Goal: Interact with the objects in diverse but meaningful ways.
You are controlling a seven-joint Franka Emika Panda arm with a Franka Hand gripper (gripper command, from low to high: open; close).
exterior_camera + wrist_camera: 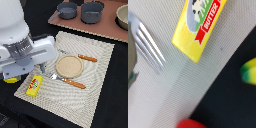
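Butter box (34, 85) is seen lying on the placemat (95, 90) beside a fork (145, 44), banana (248, 71) nearby; gripper is open.

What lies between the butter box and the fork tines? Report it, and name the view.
Only bare placemat separates the butter box from the fork, clearest in the wrist view.

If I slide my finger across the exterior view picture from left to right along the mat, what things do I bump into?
Small yellow butter box → orange-handled metal fork → round tan wooden plate → orange-handled knife.
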